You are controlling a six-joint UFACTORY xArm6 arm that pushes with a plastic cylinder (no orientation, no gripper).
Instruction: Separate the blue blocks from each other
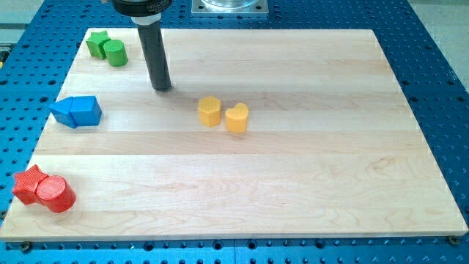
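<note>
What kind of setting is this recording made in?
Most likely a robotics lab bench: a wooden board lies on a blue perforated metal table, my tip rests on the board, and small coloured test blocks sit in pairs, such as the touching blue blocks.

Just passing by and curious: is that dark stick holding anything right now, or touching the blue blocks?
My tip: no gripper, holding nothing, touching no block.
Blue blocks: pressed together, to the view's lower left of my tip.

Bright, even overhead light; the tabletop [293, 161] shows soft glare, blocks cast faint short shadows, and focus stays sharp throughout.
</note>
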